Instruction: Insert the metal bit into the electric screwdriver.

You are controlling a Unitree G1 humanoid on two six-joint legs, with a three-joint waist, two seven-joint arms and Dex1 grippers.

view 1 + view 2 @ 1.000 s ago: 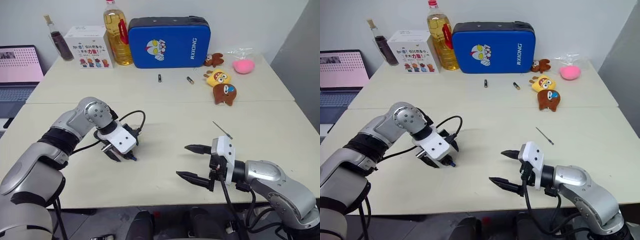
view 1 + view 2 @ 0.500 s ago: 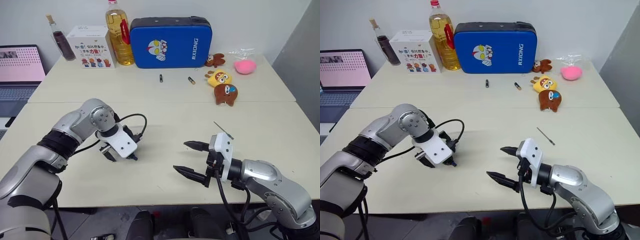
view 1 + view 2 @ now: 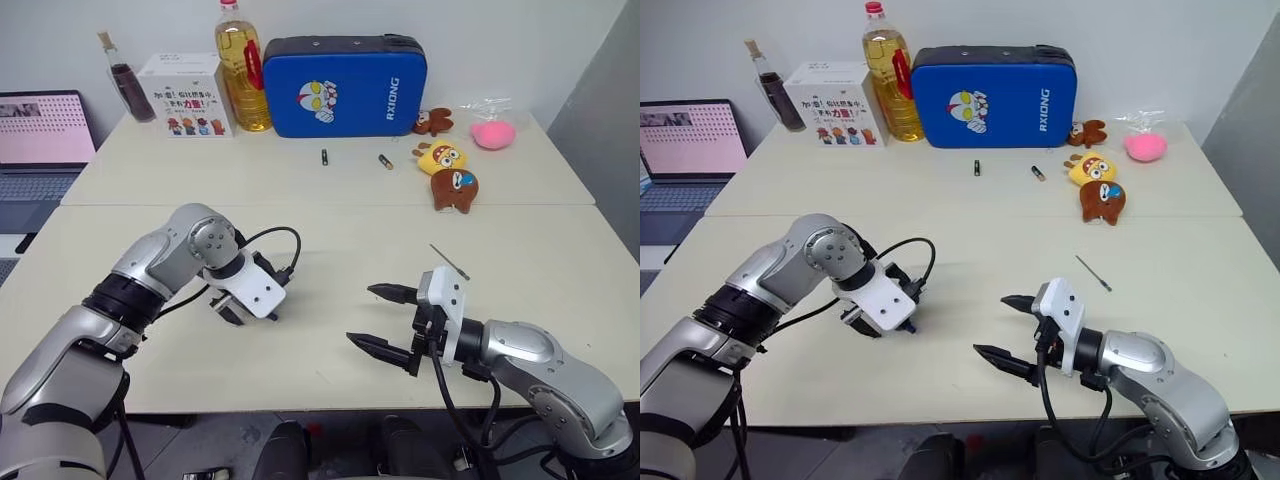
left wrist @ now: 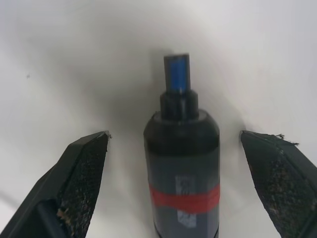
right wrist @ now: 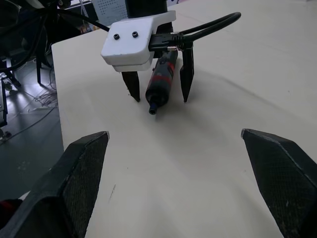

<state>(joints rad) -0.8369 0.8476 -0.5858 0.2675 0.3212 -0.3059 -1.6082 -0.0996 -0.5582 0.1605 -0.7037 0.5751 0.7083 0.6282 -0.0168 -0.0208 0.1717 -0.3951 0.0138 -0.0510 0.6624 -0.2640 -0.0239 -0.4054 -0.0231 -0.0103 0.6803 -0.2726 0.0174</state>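
Along the far edge of the pale table (image 3: 330,215) stand a dark sauce bottle (image 3: 124,76), a white printed carton (image 3: 184,95), a yellow oil bottle (image 3: 241,68) and a blue zipped case (image 3: 345,86), with plush toys (image 3: 448,172) to the right and an open laptop (image 3: 40,145) at left.

Blue case (image 3: 994,82), top centre of the frame: white "RXIONG" printed sideways near its right end, beside a cartoon face.
White box (image 3: 834,91), upper left of the frame: red characters and a row of small cartoon figures on its front; the characters are too small to read.
Laptop screen (image 3: 692,136), left edge of the frame: rows of small marks, unreadable.
Oil bottle (image 3: 890,73), beside the box: no label readable.
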